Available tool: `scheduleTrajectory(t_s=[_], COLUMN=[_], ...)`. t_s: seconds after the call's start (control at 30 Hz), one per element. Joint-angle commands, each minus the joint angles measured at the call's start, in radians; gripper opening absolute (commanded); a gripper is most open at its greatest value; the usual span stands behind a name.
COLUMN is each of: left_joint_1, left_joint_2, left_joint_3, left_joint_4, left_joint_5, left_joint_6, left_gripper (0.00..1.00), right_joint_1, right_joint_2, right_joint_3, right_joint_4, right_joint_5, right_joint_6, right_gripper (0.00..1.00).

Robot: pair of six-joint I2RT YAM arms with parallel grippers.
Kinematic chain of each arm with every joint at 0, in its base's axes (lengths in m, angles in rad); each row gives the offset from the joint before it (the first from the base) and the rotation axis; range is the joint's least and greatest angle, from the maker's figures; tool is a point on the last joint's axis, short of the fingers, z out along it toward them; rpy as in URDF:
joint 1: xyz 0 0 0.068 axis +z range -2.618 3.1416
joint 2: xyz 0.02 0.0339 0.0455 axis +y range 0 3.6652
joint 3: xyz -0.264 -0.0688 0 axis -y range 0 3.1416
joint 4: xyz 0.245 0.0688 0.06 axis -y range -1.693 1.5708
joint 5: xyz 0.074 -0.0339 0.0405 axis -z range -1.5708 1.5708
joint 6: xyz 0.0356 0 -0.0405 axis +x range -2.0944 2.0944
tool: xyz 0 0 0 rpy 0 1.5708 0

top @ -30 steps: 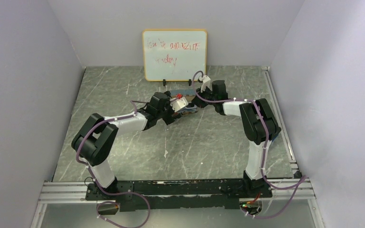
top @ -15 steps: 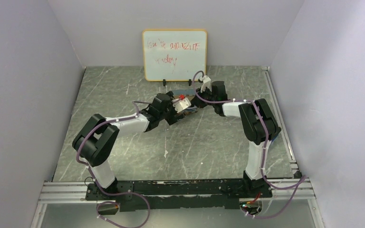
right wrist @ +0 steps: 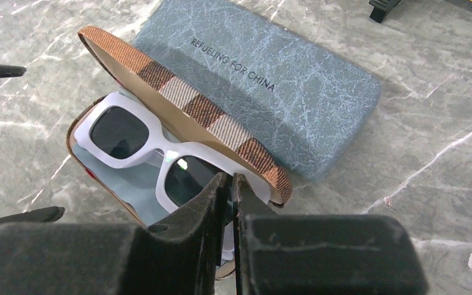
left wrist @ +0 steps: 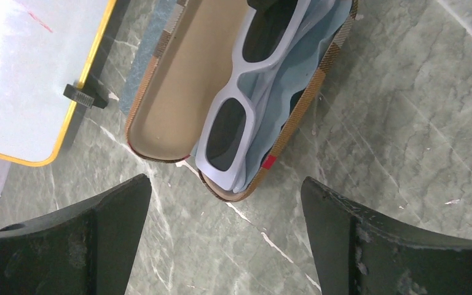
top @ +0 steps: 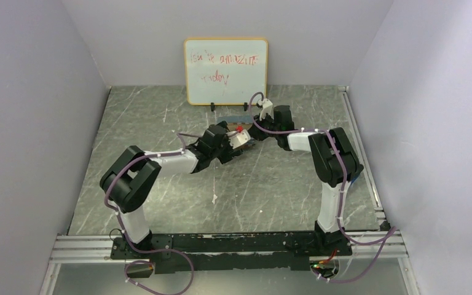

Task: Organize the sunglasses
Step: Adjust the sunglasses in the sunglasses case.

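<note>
The white sunglasses (right wrist: 160,149) are located inside the plaid case (right wrist: 190,104), which lies open on the table (top: 270,184) at its far middle, in front of the whiteboard (top: 225,70). The sunglasses are laid folded with the dark lenses facing up, on a light-blue cloth (left wrist: 295,74) that lines the lower half of the case. The tan inner face of the lid is seen in the left wrist view. In the right wrist view the lid stands raised between the sunglasses and a grey-blue case (right wrist: 270,80). The grey-blue case is closed, lies flat just beside the plaid case on the whiteboard side, and bears the print "REFUELING FOR CHINA". A small red tab is seen on the rim of the plaid case.

The left gripper (left wrist: 225,183) is held above the table just short of one end of the plaid case. Its fingers (left wrist: 67,246) are spread wide apart and nothing is held between them.

The right gripper (right wrist: 232,181) is placed over the plaid case, over one lens of the sunglasses. Its jaws are drawn together, with only a thin slit left between them. Whether anything is pinched in that slit cannot be told, as the contact point is hidden by the fingers themselves.

In the overhead view both arms are seen extended toward the same spot, their grippers close to each other.
</note>
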Motion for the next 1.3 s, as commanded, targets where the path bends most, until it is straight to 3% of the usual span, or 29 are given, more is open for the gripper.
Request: scheduleTrajectory(t_s=[0.0,0.43,0.53,0.6,0.7,0.77,0.9,1.1,1.2,1.27], left_joint_1=[-0.008,-0.009,-0.002,0.027,0.106,0.156,0.189,0.205,0.217,0.222], left_joint_2=[0.014,0.022,-0.006,-0.042,-0.084,-0.088,-0.052,0.143,0.27,0.341], left_joint_3=[0.001,0.014,0.02,0.03,0.089,0.142,0.246,0.565,0.733,0.82], left_joint_4=[0.052,0.058,0.05,0.033,-0.044,-0.095,-0.164,-0.37,-0.474,-0.531], left_joint_5=[-0.054,-0.087,-0.073,-0.01,0.124,0.194,0.241,0.368,0.446,0.475], left_joint_6=[-0.023,-0.036,-0.028,-0.025,-0.048,-0.055,-0.05,-0.137,-0.199,-0.245], left_gripper=[0.96,0.96,0.96,0.96,0.96,0.96,0.96,0.92,0.89,0.87], right_joint_1=[0.005,0.005,0.005,0.005,-0.002,-0.013,-0.017,0.013,0.056,0.088], right_joint_2=[-0.055,-0.118,-0.148,-0.188,-0.276,-0.333,-0.432,-0.46,-0.438,-0.407], right_joint_3=[-0.017,-0.017,0.002,0.008,-0.018,-0.06,-0.183,-0.288,-0.301,-0.295], right_joint_4=[0.0,-0.059,-0.104,-0.146,-0.179,-0.181,-0.18,-0.203,-0.206,-0.185], right_joint_5=[-0.027,-0.062,-0.087,-0.103,-0.094,-0.106,-0.184,-0.25,-0.193,-0.14], right_joint_6=[-0.009,-0.037,-0.122,-0.221,-0.38,-0.482,-0.708,-0.92,-0.972,-0.915], right_gripper=[0.13,0.13,0.15,0.24,0.5,0.57,0.54,0.5,0.48,0.39])
